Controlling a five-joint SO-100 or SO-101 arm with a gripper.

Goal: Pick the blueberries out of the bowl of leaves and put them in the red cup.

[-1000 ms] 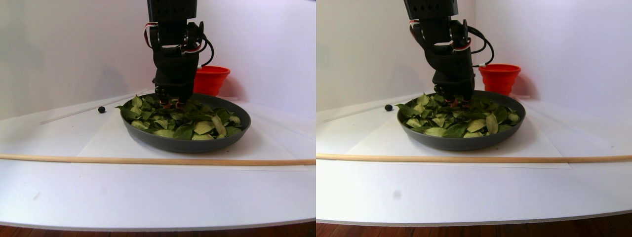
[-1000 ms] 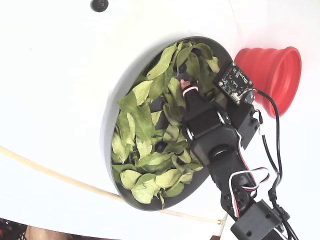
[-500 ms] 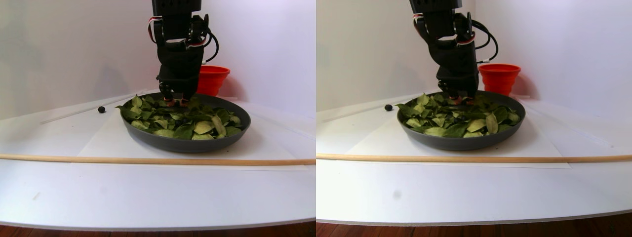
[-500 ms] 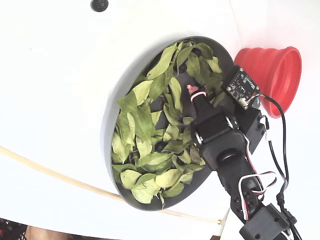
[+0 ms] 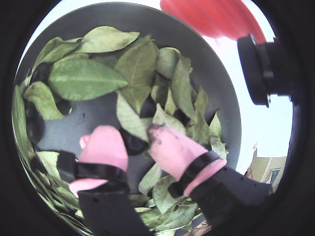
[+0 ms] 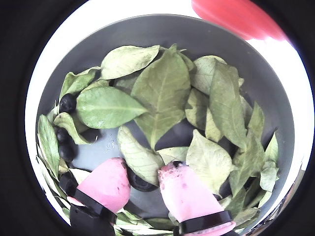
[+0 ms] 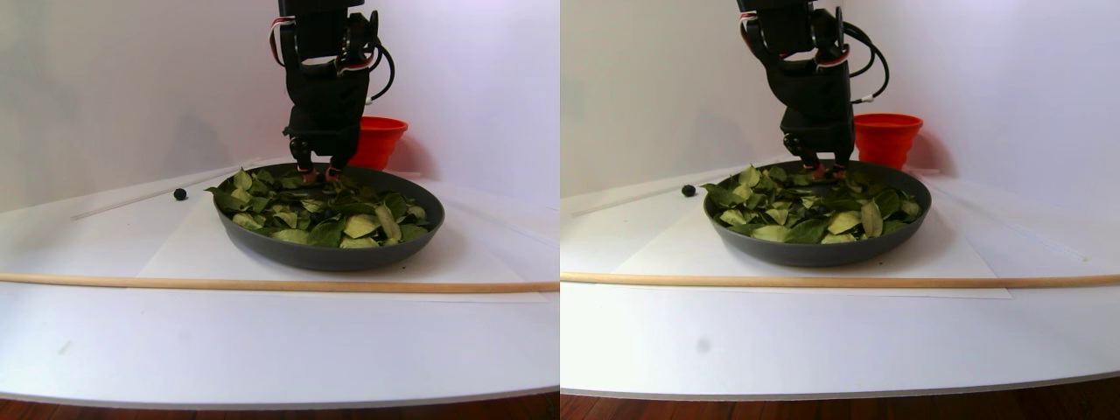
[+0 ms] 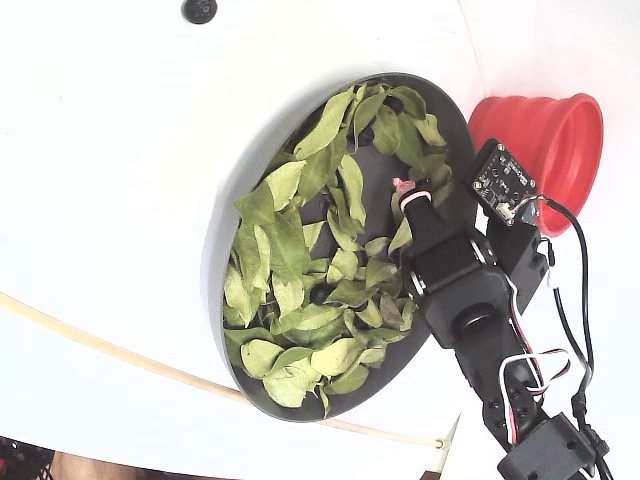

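Pink-padded gripper point(image 6: 143, 182) is clamped on one dark blueberry point(image 6: 140, 182), which sits squeezed between the two pads just above the leaves. That's over the bowl of leaves point(image 8: 262, 391), near its rim on the side facing the red cup point(image 8: 560, 150). The cup stands just beside the bowl. More blueberries point(image 6: 67, 103) hide among leaves by the bowl's wall, and one stray berry point(image 7: 180, 194) lies on the tabletop point(image 7: 262, 350), near its back edge.
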